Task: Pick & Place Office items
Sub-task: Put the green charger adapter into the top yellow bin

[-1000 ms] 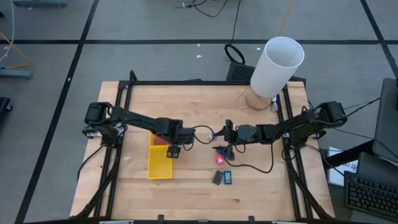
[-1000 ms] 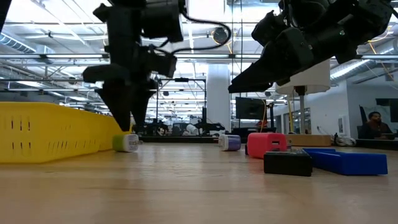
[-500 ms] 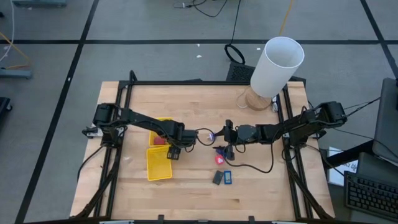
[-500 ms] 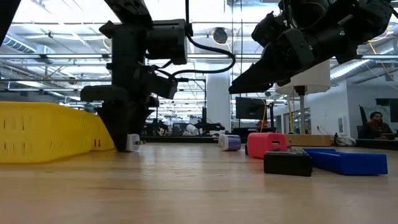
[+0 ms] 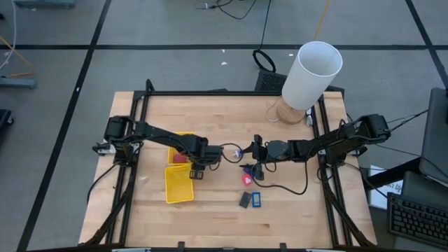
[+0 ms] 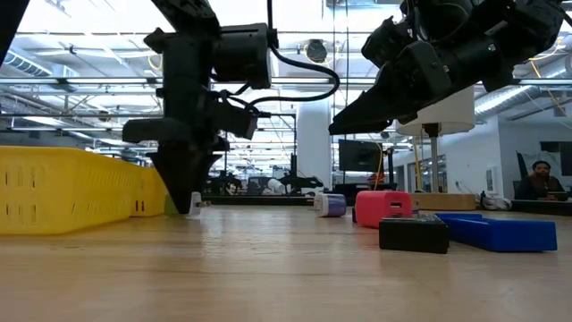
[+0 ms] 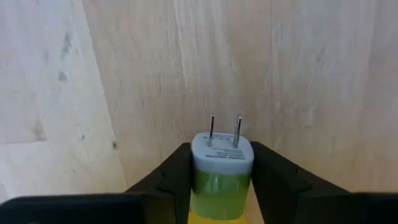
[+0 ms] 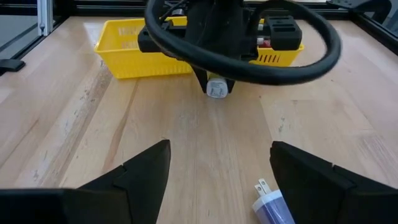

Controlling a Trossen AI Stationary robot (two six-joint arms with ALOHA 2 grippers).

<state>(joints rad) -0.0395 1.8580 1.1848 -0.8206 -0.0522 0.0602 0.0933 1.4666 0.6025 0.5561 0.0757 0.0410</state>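
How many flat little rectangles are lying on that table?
2: a dark grey flat rectangle and a blue one, side by side right of the long yellow plastic tray. Arms may hide more.

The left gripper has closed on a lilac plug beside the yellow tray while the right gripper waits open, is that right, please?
Nearly. The plug between the left gripper fingers is green with a white cap, not lilac, as the left wrist view shows. The lilac plug lies on the table by the right gripper. The rest holds: it is beside the yellow tray, and the right gripper waits open.
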